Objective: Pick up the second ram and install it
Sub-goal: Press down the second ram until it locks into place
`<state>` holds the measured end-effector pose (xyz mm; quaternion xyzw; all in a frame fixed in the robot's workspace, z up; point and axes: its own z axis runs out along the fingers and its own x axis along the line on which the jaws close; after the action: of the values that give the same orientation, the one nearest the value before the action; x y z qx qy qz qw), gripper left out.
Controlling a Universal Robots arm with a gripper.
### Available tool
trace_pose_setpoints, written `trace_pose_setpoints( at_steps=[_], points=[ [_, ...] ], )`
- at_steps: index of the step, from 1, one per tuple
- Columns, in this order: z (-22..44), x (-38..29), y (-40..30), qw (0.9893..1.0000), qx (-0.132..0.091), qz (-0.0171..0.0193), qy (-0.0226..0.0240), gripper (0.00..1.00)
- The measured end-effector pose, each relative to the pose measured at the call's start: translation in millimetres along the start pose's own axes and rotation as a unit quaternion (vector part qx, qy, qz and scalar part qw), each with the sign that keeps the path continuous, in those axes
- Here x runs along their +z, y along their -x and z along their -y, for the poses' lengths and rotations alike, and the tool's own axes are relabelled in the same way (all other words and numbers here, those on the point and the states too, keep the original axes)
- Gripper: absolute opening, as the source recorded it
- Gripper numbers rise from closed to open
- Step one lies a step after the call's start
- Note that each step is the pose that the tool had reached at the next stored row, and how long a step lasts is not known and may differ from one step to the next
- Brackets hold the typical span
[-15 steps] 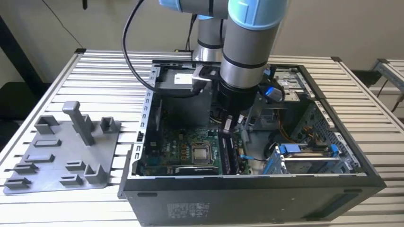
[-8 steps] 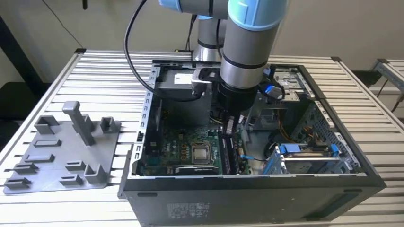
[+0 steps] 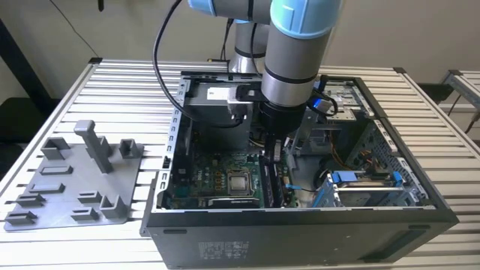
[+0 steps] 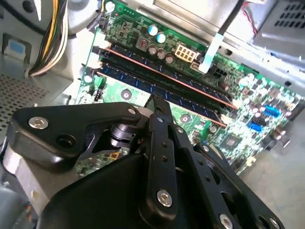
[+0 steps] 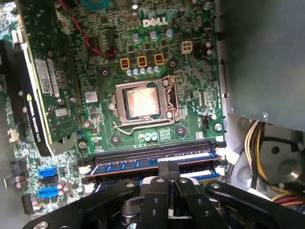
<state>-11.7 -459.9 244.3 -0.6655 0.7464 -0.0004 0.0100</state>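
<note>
Open computer case [image 3: 300,225] on slatted table [image 3: 112,79]; grey fixture tray [image 3: 71,185] beside — processor [image 5: 141,102] seated.

Evenly and softly lit in the exterior view, without hard shadows; dim only deep inside the computer case [image 3: 300,225]. Bright glare on the silver processor [image 5: 141,102] in the first wrist view. Blown-out highlights on the metal drive cage [image 4: 281,19] in the second wrist view. Slightly blurred on the nearby gripper linkage [image 4: 159,157].
</note>
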Motion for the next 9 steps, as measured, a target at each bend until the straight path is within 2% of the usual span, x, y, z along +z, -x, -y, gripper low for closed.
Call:
trace_pose_setpoints(
  at_steps=[3, 9],
  points=[
    [0.0, 1.0, 0.0, 0.9998, -0.02, 0.0003, -0.0002, 0.11],
    [0.2, 3.2, -1.7, 0.9998, -0.02, 0.0003, -0.0001, 0.11]
  ],
)
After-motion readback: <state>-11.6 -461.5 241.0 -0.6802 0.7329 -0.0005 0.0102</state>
